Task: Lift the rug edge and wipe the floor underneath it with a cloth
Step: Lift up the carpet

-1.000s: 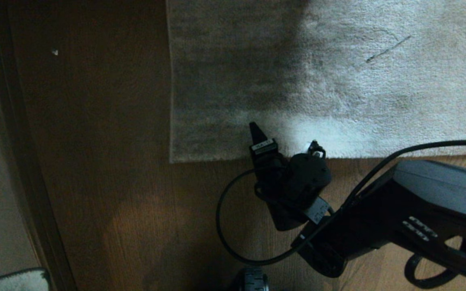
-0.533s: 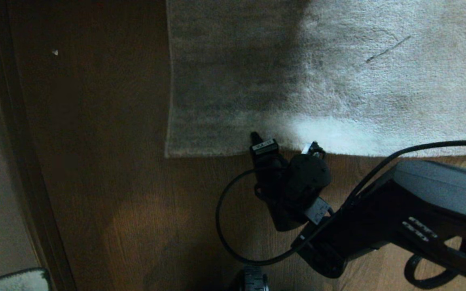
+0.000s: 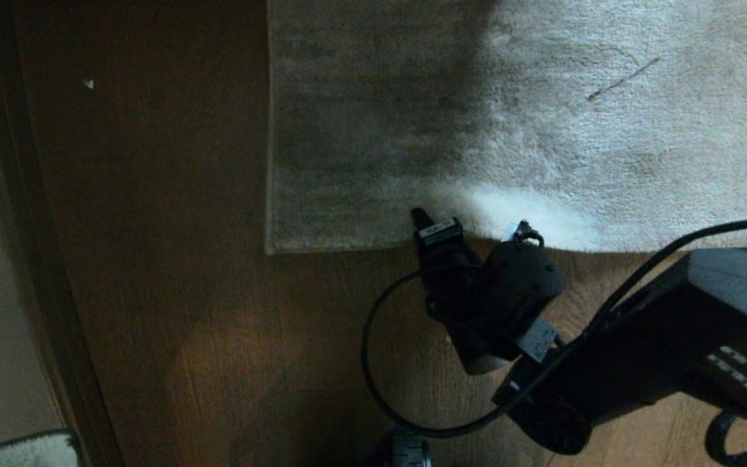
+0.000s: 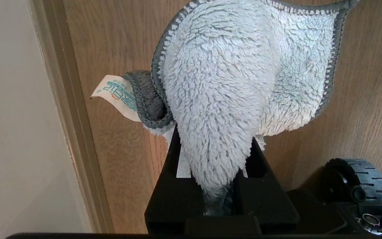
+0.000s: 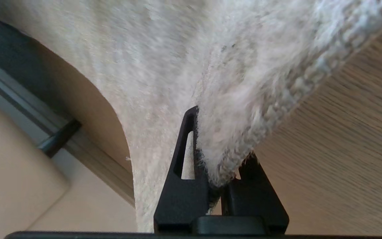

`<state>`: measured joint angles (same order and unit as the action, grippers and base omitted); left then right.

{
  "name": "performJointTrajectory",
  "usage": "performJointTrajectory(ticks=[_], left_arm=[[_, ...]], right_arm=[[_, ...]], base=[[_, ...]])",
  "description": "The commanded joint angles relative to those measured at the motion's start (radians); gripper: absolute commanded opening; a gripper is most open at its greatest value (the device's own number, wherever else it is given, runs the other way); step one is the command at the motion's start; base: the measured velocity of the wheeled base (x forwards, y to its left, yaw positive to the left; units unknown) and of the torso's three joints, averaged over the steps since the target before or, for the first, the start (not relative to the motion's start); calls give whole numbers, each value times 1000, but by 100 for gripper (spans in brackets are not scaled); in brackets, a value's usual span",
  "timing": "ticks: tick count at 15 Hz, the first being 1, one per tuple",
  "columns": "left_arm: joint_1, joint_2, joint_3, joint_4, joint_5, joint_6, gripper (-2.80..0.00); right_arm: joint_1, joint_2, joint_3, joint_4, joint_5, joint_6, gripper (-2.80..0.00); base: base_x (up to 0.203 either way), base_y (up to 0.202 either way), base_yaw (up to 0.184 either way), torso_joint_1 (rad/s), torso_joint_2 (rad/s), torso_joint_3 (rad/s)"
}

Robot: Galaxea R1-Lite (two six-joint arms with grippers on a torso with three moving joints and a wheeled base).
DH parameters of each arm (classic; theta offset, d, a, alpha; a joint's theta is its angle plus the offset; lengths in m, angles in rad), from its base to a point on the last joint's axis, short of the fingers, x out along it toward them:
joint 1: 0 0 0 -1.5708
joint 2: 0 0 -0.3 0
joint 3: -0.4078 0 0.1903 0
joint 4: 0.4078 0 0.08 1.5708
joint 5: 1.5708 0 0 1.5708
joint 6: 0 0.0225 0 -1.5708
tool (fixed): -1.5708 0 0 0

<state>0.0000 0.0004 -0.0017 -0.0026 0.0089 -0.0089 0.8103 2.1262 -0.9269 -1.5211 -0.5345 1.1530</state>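
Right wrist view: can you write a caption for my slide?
The right gripper pinches the rug edge, holding it off the floor.

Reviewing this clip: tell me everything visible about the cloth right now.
The cloth is a small, fluffy, pale grey-white rag with a bluish tint, edged in darker grey stitching, with a white printed label at one side. It is bunched and pinched between the shut fingers of the left hand, fanning out beyond them above the floor. Nothing else touches it, and it is not wiping.

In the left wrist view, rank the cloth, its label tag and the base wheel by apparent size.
1. the cloth, though it is nearest the camera
2. the wheel, partly hidden
3. the label tag
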Motion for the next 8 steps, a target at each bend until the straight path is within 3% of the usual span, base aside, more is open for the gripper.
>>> performJointTrajectory(ticks=[1, 8], left_arm=[[0, 0, 0, 0, 0, 0, -280], [0, 0, 0, 0, 0, 0, -280]], right_arm=[[-21, -69, 22, -49, -10, 20, -280], [-51, -251, 114, -49, -6, 69, -280]], base=[[0, 0, 0, 0, 0, 0], [0, 0, 0, 0, 0, 0]])
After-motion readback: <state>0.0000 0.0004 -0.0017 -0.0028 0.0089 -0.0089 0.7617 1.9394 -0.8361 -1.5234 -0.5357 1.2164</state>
